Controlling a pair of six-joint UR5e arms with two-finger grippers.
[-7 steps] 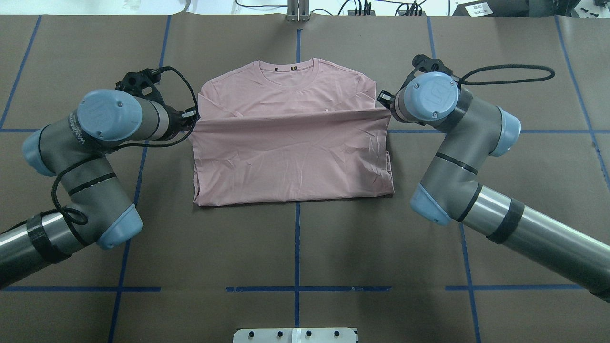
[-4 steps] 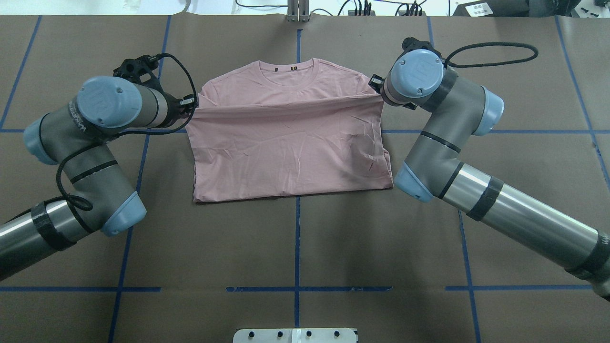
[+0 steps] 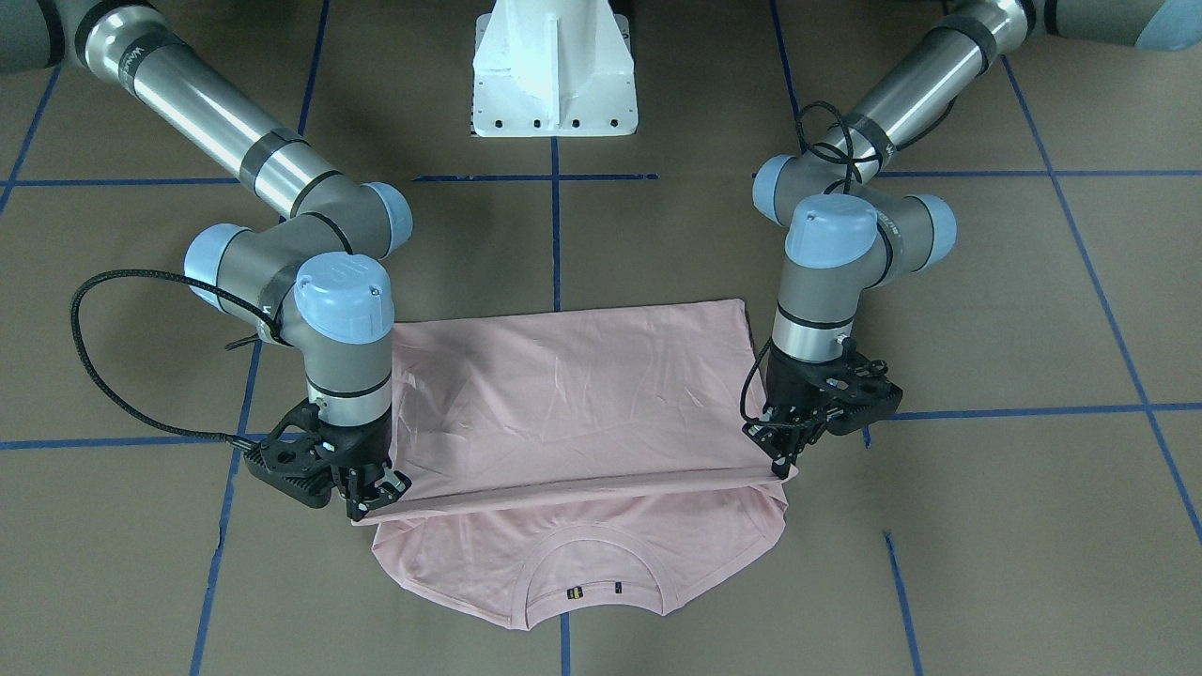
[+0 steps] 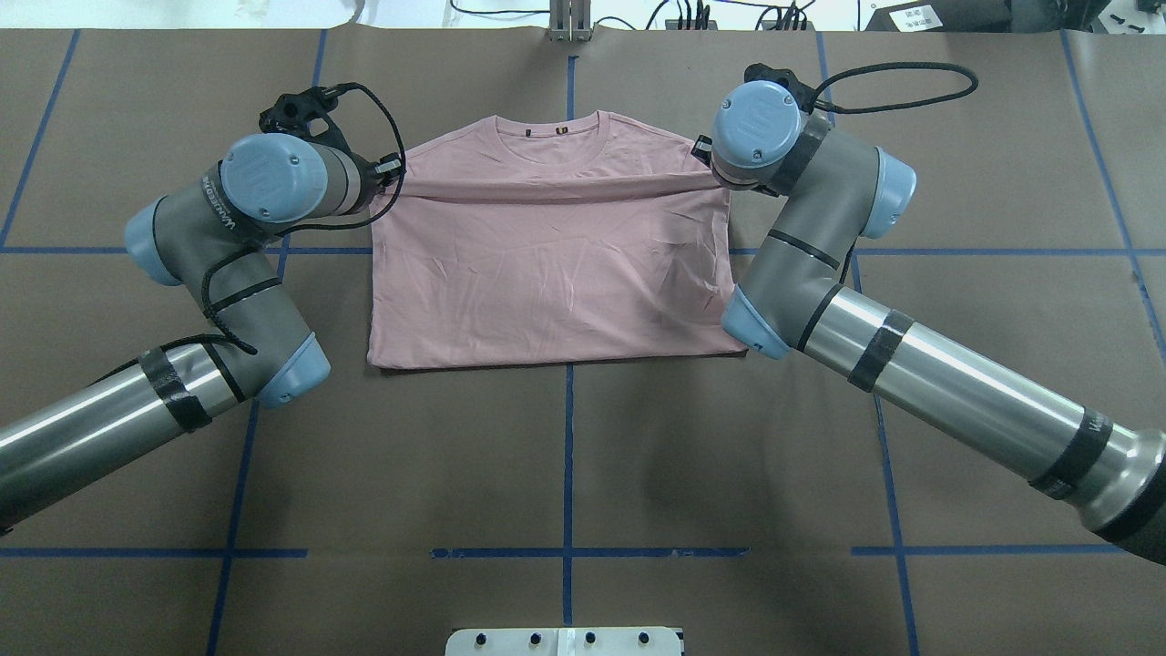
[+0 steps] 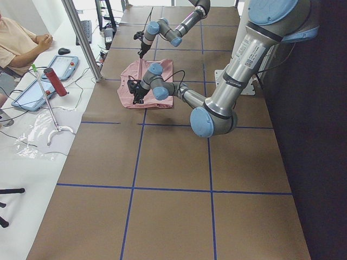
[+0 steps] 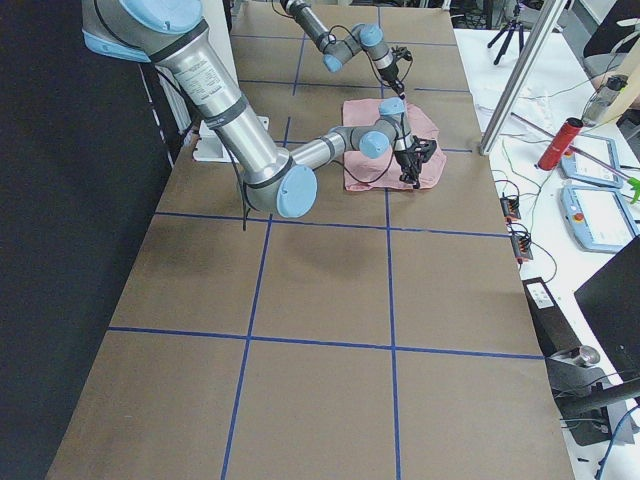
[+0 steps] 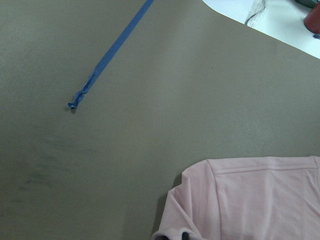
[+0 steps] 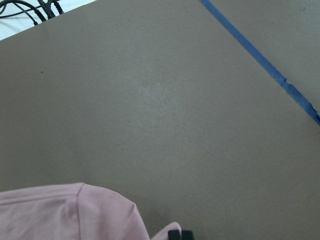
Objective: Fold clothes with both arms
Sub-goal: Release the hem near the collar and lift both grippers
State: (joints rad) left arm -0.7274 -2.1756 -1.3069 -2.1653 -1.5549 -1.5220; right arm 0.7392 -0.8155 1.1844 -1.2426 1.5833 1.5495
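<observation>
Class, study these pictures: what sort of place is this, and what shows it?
Probably a robotics lab: the left arm and right arm hold a T-shirt on a table gridded with blue tape, while a person is by tablets on a side bench.

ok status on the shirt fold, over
Left gripper and right gripper both shut on pale pink T-shirt. Folded edge lifted, short of ribbed collar. Nothing in the way.

Table (image 4: 410,456): brown, crossed by blue tape lines (image 4: 567,456).
Pedestal (image 3: 554,75): white, at table's edge.
Bottle (image 5: 55,81): red, stood upright beside a tablet (image 5: 60,66).
</observation>
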